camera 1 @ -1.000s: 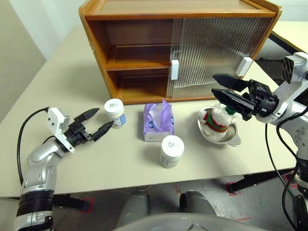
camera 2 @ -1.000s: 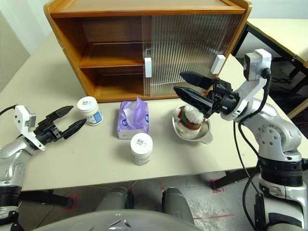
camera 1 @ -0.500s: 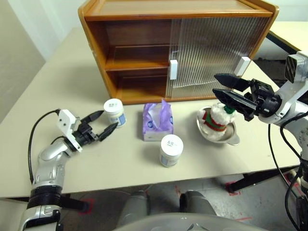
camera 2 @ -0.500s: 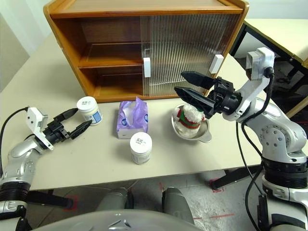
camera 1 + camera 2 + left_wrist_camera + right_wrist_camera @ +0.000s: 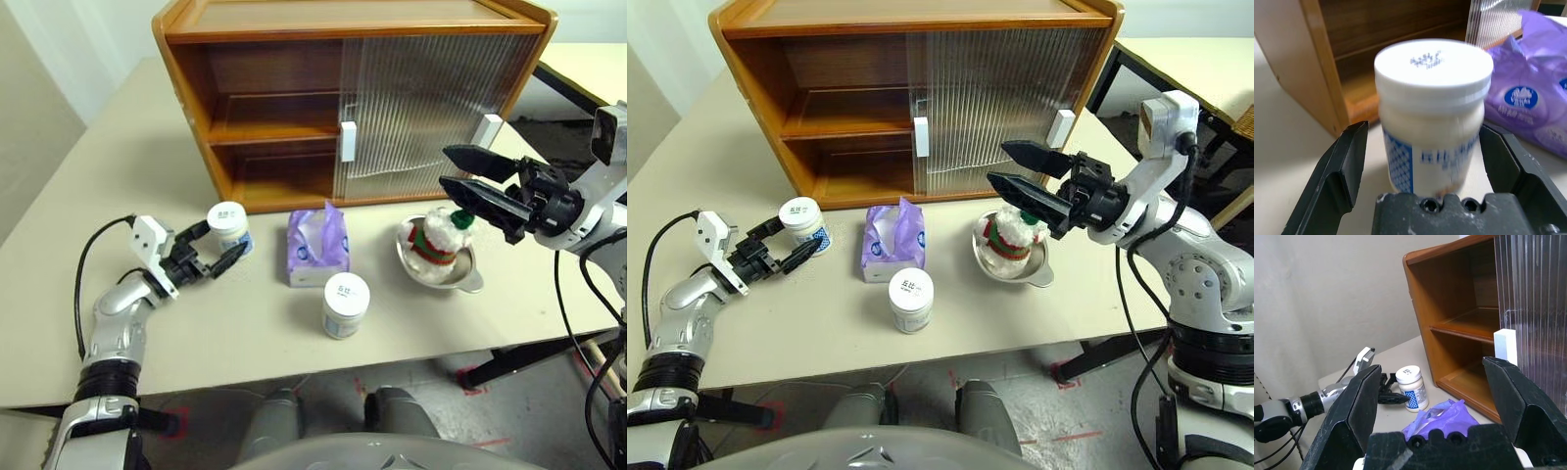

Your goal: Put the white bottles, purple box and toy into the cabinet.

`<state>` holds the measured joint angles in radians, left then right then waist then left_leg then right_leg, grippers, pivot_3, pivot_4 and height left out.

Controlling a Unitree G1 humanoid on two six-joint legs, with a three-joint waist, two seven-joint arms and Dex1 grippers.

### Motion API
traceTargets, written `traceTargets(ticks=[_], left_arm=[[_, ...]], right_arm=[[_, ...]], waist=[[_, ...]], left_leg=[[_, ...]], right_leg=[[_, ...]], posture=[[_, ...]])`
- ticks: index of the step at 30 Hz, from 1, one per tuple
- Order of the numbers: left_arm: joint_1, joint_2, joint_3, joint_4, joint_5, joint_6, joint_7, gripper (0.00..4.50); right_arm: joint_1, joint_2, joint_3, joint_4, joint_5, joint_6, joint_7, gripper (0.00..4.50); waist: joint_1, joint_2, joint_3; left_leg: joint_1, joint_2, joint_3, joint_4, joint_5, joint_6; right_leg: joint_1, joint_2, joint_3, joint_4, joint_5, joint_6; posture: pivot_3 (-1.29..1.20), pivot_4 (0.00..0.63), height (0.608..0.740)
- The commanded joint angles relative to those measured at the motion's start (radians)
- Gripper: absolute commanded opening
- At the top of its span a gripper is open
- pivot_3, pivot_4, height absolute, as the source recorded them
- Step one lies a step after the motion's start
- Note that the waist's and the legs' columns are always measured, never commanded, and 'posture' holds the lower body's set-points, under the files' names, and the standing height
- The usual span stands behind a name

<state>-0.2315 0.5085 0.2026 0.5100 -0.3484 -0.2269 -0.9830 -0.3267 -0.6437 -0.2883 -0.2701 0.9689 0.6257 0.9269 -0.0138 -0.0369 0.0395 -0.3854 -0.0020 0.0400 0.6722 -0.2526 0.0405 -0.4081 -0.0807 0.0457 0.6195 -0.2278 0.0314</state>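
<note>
1. Left eye view: the cabinet (image 5: 353,98) stands at the back of the counter (image 5: 255,333). Its left half is uncovered, showing two bare shelves. The ribbed translucent sliding doors with white handles cover the right half.
2. The left claw (image 5: 217,254) is released, with its fingers spread wide. It lies low over the counter, pointing toward the rear white bottle (image 5: 228,226).
3. Left wrist view: this bottle (image 5: 1432,115) stands upright between the two black fingers (image 5: 1339,171). A gap shows on each side, so the bottle is not gripped.
4. The second white bottle (image 5: 345,305) stands upright nearer the front edge of the counter, just in front of the purple box (image 5: 315,250) and apart from it.
5. The purple box lies flat in front of the cabinet, between the rear bottle and the metal dish (image 5: 438,267). Purple wrapping sticks up from its top.
6. The toy (image 5: 438,237), fluffy white with a red-and-green band, sits upright in the metal dish to the right of the purple box.
7. The right claw (image 5: 458,168) is released, with its jaws wide apart and nothing between them. It hangs in the air above the toy, pointing left past the cabinet doors, and touches neither.
8. Right wrist view: the cabinet's uncovered side (image 5: 1459,328), the rear bottle (image 5: 1411,387) and the left claw (image 5: 1391,392) beside it are visible between the right claw's fingers (image 5: 1359,406).
</note>
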Motion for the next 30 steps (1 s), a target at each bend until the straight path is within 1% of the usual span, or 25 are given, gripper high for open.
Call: traceTargets(ticks=[1, 4, 6, 7, 12, 17, 20, 24, 30], left_arm=[[-0.012, -0.008, -0.016, 0.048, 0.016, -0.017, -0.013, 4.47], [-0.019, -0.01, -0.015, 0.061, 0.011, -0.019, -0.015, 3.86], [-0.013, -0.008, -0.012, 0.06, 0.006, -0.021, -0.019, 3.21], [-0.008, -0.006, -0.01, 0.058, 0.004, -0.021, -0.021, 3.07], [0.016, -0.002, 0.0, 0.047, -0.004, -0.017, -0.02, 3.07], [0.012, -0.034, -0.003, -0.024, -0.025, 0.03, 0.01, 3.07], [-0.02, -0.074, -0.004, -0.09, -0.025, 0.073, 0.08, 3.07], [-0.046, -0.102, -0.009, -0.15, -0.021, 0.135, 0.147, 3.07], [-0.1, -0.133, -0.042, -0.171, 0.04, 0.188, 0.269, 3.07]], right_arm=[[0.011, -0.001, -0.015, -0.014, 0.005, -0.002, -0.007, 4.5], [0.01, 0.001, -0.014, -0.014, 0.003, -0.004, -0.009, 4.5], [0.007, 0.001, -0.012, -0.013, 0.003, -0.005, -0.011, 4.5], [0.007, 0.001, -0.012, -0.012, 0.002, -0.006, -0.01, 4.5], [0.005, 0.005, -0.007, -0.005, -0.001, -0.01, -0.006, 4.5], [-0.003, 0.011, 0.002, 0.002, -0.008, -0.014, -0.003, 4.5], [-0.008, 0.015, 0.004, 0.002, -0.011, -0.013, -0.003, 4.5], [-0.006, 0.019, 0.001, 0.001, -0.014, -0.015, 0.0, 4.5], [0.003, 0.028, 0.0, -0.005, -0.019, -0.023, -0.002, 4.5]], waist=[[-0.006, 0.0, 0.0], [-0.012, 0.0, 0.0], [-0.02, 0.0, 0.0], [-0.021, 0.0, 0.0], [-0.022, 0.0, 0.0], [-0.022, 0.0, 0.0], [-0.019, 0.0, 0.0], [-0.02, 0.0, 0.0], [-0.022, 0.0, 0.0]], left_leg=[[0.0, 0.0, 0.0, 0.001, 0.0, 0.0], [0.0, 0.0, 0.0, 0.002, 0.0, 0.0], [-0.001, 0.0, 0.0, 0.003, 0.0, 0.0], [-0.001, 0.0, 0.0, 0.003, 0.0, 0.0], [-0.001, 0.0, 0.0, 0.005, 0.0, 0.0], [-0.001, 0.0, -0.001, 0.005, 0.0, 0.0], [-0.002, 0.0, -0.001, 0.006, 0.0, 0.0], [-0.003, 0.0, -0.001, 0.007, 0.0, 0.0], [-0.003, 0.0, -0.001, 0.007, 0.0, 0.0]], right_leg=[[0.0, 0.0, 0.0, 0.0, 0.0, 0.0], [0.0, 0.0, 0.0, 0.001, 0.0, 0.0], [0.0, 0.0, 0.0, 0.001, 0.0, 0.001], [0.0, 0.0, 0.0, 0.002, 0.0, 0.001], [0.001, 0.0, 0.0, 0.002, 0.001, 0.001], [0.001, -0.001, 0.0, 0.002, 0.001, 0.001], [0.001, -0.001, 0.0, 0.002, 0.001, 0.002], [0.001, 0.0, 0.0, 0.002, 0.002, 0.003], [0.001, 0.002, 0.0, 0.002, 0.002, 0.003]], posture=[[-0.06, 0.0, 0.74], [-0.06, 0.0, 0.74], [-0.06, 0.0, 0.74], [-0.06, 0.0, 0.74], [-0.05, 0.0, 0.74], [-0.05, 0.0, 0.74], [-0.05, 0.0, 0.74], [-0.05, 0.0, 0.74], [-0.07, 0.0, 0.74]])
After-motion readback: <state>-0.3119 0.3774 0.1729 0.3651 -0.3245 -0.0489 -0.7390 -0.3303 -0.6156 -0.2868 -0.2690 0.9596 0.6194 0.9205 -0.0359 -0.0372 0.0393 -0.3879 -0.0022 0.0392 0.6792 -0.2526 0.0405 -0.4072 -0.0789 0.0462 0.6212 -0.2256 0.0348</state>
